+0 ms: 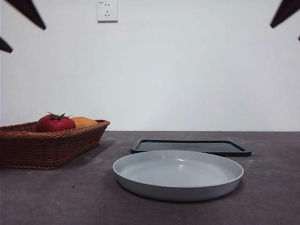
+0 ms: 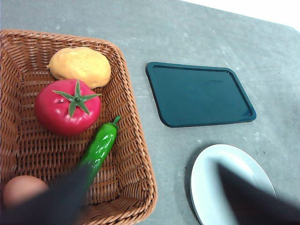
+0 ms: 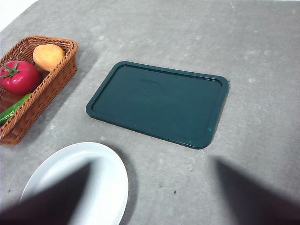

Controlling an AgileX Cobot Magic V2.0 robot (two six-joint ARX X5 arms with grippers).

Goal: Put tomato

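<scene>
- Resting in the woven basket (image 2: pixel 136 140), the tomato (image 2: pixel 68 108) sat stem up among other produce; neither gripper touched it.
- An orange rounded item (image 2: pixel 80 66) lay just beside the tomato, touching or nearly so, toward one end of the basket.
- A green pepper (image 2: pixel 99 147) lay slantwise in the basket, its stem tip close to the tomato; whether the two touched could not be told.
- A pale brown rounded item (image 2: pixel 21 190) showed at the basket's edge of the left wrist view, partly hidden by a jaw.
- The left gripper (image 2: pixel 154 197) hovered above the table, its jaws spread wide with nothing between them, one over the basket and the other over the white plate (image 2: pixel 206 173).
- The right gripper (image 3: pixel 154 197) likewise hung above the table with jaws spread apart and unladen, over the plate and the bare table (image 3: pixel 262 56).
- A dark green tray (image 3: pixel 157 103) lay flat on the table behind the plate and to the right of the basket, apart from both.
- In the front view the tomato (image 1: pixel 55 123) rose above the basket rim (image 1: pixel 56 133); the plate (image 1: pixel 178 176) stood nearest the camera, the tray (image 1: pixel 190 146) behind it.
- The front view showed the arms only as black tips at the top corners.
</scene>
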